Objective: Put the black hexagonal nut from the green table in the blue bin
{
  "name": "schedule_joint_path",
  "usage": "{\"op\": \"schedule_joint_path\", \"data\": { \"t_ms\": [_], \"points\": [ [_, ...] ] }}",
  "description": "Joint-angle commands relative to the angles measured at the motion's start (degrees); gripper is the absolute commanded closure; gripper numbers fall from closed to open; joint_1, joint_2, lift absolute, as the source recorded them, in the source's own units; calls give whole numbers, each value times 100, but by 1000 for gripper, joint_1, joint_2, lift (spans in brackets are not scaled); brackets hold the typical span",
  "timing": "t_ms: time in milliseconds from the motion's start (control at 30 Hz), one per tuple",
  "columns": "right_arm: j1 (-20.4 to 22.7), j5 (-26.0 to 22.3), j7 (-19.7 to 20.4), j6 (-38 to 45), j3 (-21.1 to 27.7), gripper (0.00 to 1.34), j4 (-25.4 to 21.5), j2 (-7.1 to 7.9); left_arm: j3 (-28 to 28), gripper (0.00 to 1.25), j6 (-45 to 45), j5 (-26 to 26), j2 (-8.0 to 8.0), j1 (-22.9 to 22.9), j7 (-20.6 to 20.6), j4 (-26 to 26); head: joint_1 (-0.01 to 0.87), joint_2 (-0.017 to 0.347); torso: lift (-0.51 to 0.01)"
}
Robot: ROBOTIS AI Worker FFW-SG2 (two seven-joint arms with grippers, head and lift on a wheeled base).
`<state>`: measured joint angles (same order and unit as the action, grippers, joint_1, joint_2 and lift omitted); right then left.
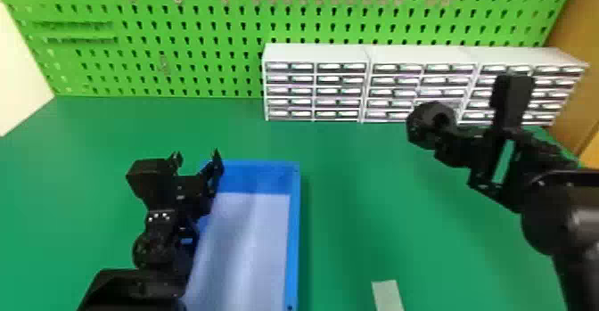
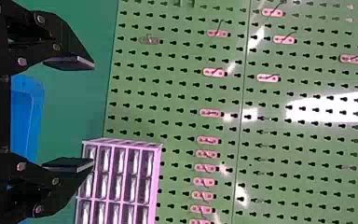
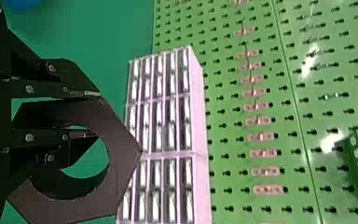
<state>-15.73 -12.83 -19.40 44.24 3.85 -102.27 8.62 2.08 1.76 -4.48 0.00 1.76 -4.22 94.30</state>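
Observation:
My right gripper (image 1: 445,138) is at the right of the head view, high over the green table, shut on the black hexagonal nut (image 1: 425,125). In the right wrist view the nut (image 3: 121,163) is large, its round hole facing the camera, with the right gripper (image 3: 93,114) holding its rim. The blue bin (image 1: 294,225) stands on the table left of centre. My left gripper (image 1: 198,158) is above the bin's left back corner. The left wrist view has the left gripper (image 2: 88,114) open, nothing between its fingers, and part of the blue bin (image 2: 35,107) beyond.
White drawer cabinets (image 1: 316,54) line the back right of the green table (image 1: 356,190), against a green pegboard (image 1: 200,29). A pale strip (image 1: 387,294) lies at the table's near side, right of the bin.

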Motion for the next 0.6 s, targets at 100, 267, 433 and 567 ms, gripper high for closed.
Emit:
{"op": "schedule_joint_path", "data": {
  "t_ms": [100,267,433,567],
  "points": [
    [-132,-422,6,111,-631,1021,-3,52,-23,510,0,17,-15,8,0,0,657,57,-95],
    [-246,-695,24,155,-1079,1021,-3,105,-23,510,0,17,-15,8,0,0,657,57,-95],
    [-369,-879,50,155,-1519,1021,14,149,-32,510,0,17,-15,-1,0,0,657,57,-95],
    [-457,-993,68,155,-1791,1021,32,149,-59,510,0,17,-15,-1,0,0,657,57,-95]
  ]
}}
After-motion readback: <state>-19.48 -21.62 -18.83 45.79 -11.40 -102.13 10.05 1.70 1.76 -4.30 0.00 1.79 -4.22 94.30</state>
